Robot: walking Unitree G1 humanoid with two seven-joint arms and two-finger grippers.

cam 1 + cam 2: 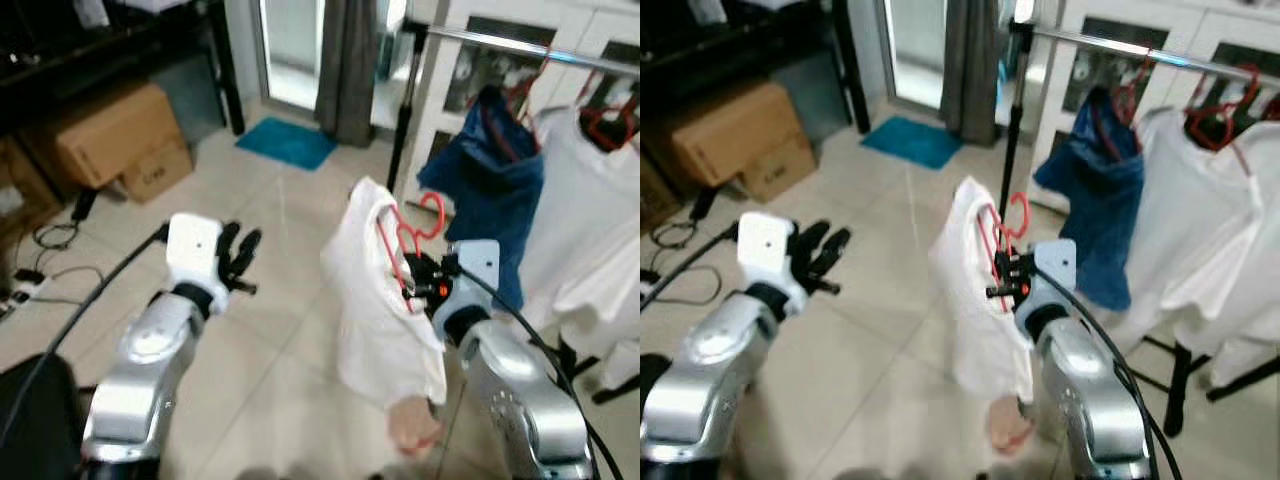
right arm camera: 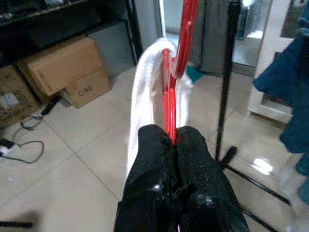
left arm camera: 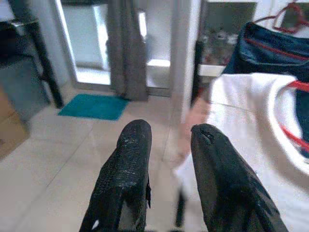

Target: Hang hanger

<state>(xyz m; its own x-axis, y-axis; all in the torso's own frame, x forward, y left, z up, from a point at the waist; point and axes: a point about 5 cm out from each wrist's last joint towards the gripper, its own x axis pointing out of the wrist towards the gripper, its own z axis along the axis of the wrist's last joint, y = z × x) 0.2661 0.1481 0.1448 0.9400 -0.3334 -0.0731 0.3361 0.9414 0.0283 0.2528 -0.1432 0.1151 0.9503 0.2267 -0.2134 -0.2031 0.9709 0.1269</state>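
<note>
Right gripper (image 2: 173, 140) pinches the red hanger (image 2: 170, 104) upright, hook (image 1: 432, 212) topmost, toward the rail (image 1: 520, 45).

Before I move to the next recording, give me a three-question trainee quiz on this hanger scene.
1. True or false: the right gripper is shut on the red plastic hanger carrying a white shirt.
2. What already hangs on the metal clothes rail? A) one green towel B) a dark blue garment and a white garment C) a single black coat
3. Fill in: the left gripper holds ____.

Key: 1 true; 2 B; 3 nothing, its fingers are apart.
</note>
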